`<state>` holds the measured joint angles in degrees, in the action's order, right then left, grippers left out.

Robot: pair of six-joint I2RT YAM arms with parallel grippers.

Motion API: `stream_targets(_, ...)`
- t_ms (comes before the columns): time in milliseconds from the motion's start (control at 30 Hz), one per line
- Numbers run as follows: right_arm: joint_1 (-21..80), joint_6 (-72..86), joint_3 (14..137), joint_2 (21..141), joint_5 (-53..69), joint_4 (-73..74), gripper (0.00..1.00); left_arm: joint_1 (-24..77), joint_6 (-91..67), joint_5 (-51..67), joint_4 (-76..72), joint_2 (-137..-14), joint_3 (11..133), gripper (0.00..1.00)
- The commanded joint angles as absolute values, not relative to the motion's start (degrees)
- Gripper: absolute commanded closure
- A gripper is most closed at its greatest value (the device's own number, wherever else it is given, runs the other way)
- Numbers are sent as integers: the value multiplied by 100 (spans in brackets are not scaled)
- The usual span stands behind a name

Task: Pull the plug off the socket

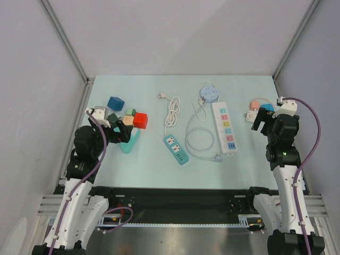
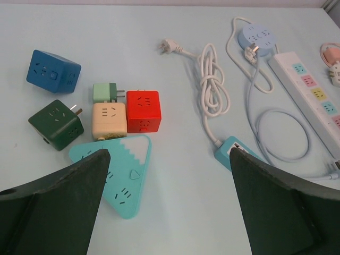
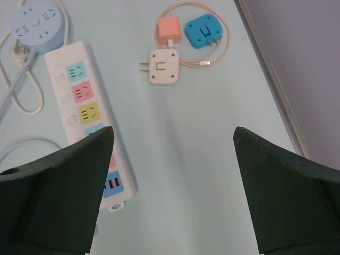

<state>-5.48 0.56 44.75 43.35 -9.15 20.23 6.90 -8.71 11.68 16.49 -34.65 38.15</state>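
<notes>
A round light-blue socket (image 1: 208, 95) lies at the back centre of the table with a white plug (image 1: 201, 102) in it. The plug's cord loops to the long white power strip (image 1: 223, 127). The socket (image 2: 257, 37) and plug (image 2: 251, 52) also show in the left wrist view, and the socket (image 3: 34, 23) and plug (image 3: 16, 50) show in the right wrist view. My left gripper (image 1: 120, 129) (image 2: 170, 154) is open and empty over the left cluster of adapters. My right gripper (image 1: 261, 122) (image 3: 172, 130) is open and empty right of the strip.
Blue (image 2: 53, 71), dark green (image 2: 56, 124), beige (image 2: 109, 120) and red (image 2: 143, 111) cube adapters and a teal triangular socket (image 2: 122, 172) lie left. A teal strip (image 1: 176, 149) with a coiled white cord (image 1: 171, 111) lies centre. Orange (image 3: 169, 31), blue (image 3: 202, 32) and white (image 3: 163, 67) adapters lie right.
</notes>
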Motion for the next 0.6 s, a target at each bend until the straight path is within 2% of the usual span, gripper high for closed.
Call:
stream_targets(0,-571,369,4403,4403,-1468,1828,1,756,-650,976,1573,-3375,3779,0)
stream_targets(567,-633,334,4113,4175,-1459,1591,0,782,-598,817,1644,-3366,3788,1)
